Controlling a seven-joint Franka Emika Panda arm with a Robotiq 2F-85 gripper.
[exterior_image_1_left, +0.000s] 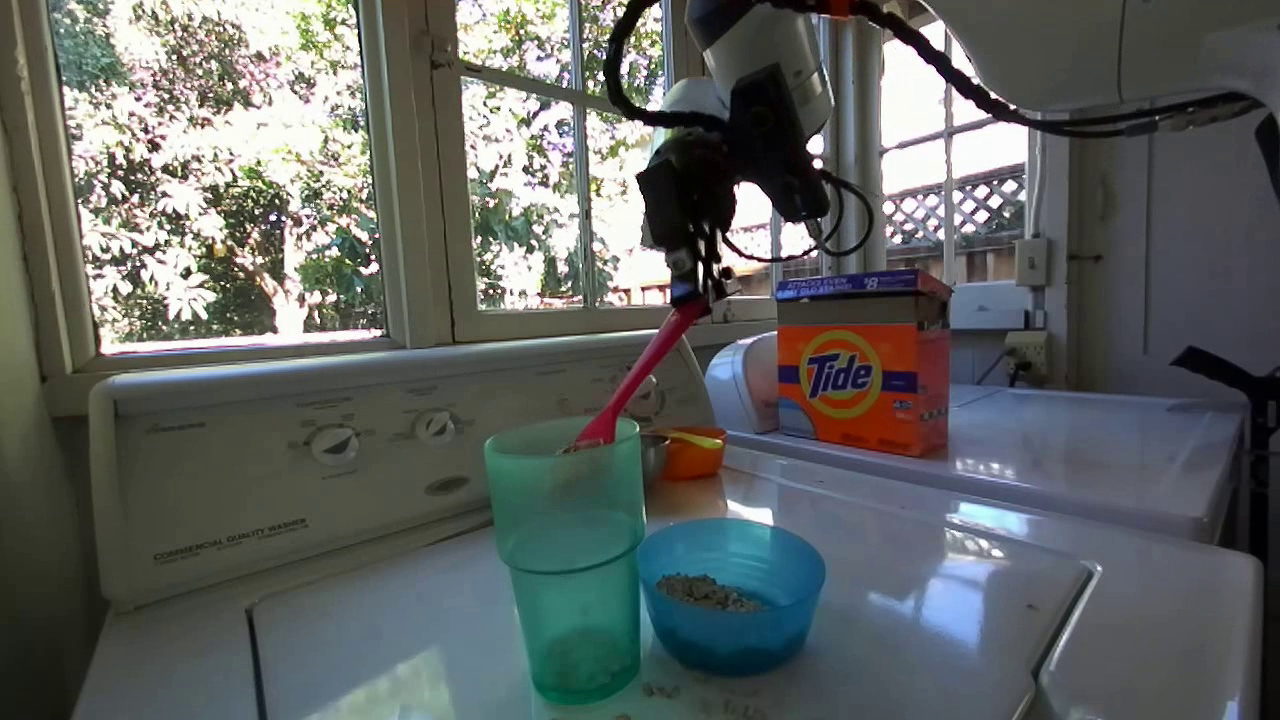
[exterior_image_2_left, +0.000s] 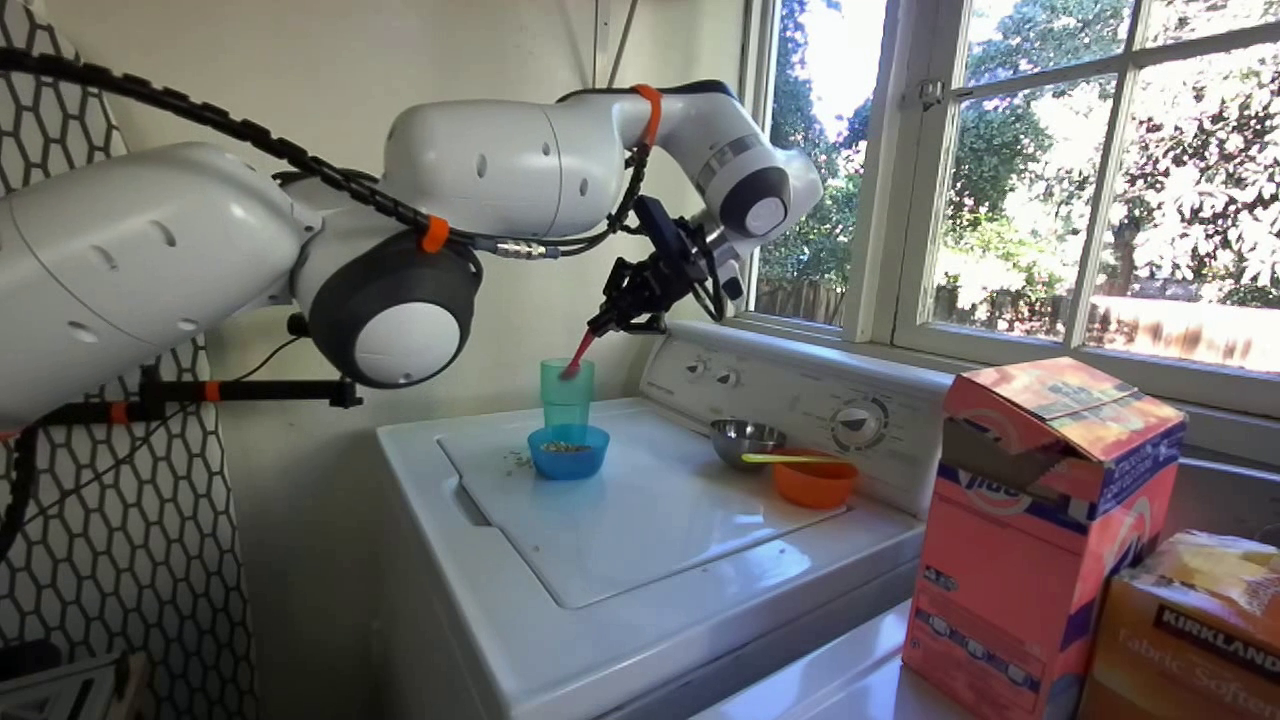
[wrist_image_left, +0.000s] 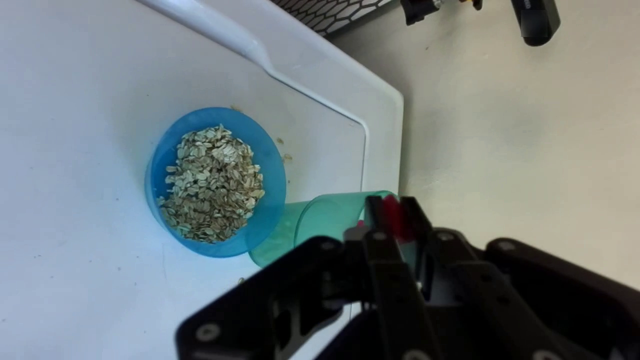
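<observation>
on the white washer surface (exterior_image_2_left: 640, 525), a green cup (exterior_image_1_left: 565, 555) stands beside a blue bowl (exterior_image_1_left: 740, 640) of oats (wrist_image_left: 215, 185). the fingers (exterior_image_1_left: 690, 291) grip a pink spoon (exterior_image_1_left: 652, 358), head just inside the cup; sideways dragging could hook its rim, toppling it.

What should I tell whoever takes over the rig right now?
End effector: closed on the red spoon, whose head is inside the mouth of the green tumbler.
Where: tumbler and blue bowl of oats side by side on the washer lid; loose flakes nearby.
Done: spoon gripped and at the tumbler; some oats seem to lie in its bottom.
Left: probably emptying the spoon, then perhaps more scooping; the bowl holds more oats.
</observation>
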